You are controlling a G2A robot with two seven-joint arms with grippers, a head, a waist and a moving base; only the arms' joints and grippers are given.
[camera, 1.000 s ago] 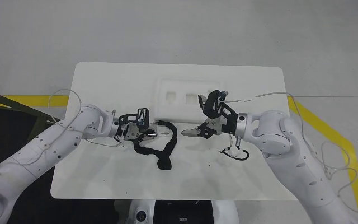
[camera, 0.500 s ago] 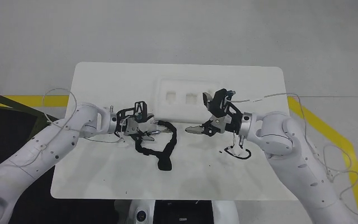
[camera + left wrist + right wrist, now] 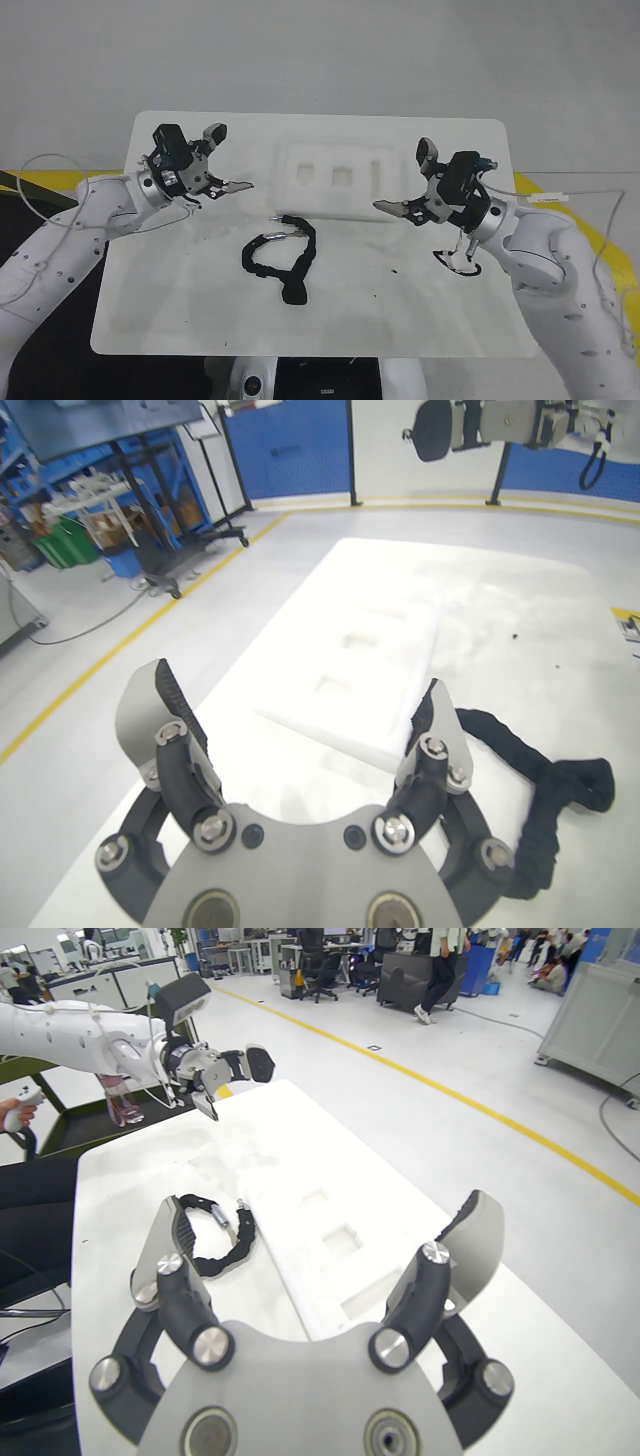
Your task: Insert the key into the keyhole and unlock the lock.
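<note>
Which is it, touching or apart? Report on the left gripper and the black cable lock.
Apart. The top view shows bare table between the left gripper and the cable lock; its jaws stand open, empty.

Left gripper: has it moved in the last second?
Yes. The left gripper drew back from the lock, toward the far left corner of the table.

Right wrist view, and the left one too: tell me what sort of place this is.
Probably a robotics lab in an open workshop hall. Desks with office chairs stand in the background, a yellow line marks the pale floor, and blue storage racks stand at one side.
</note>
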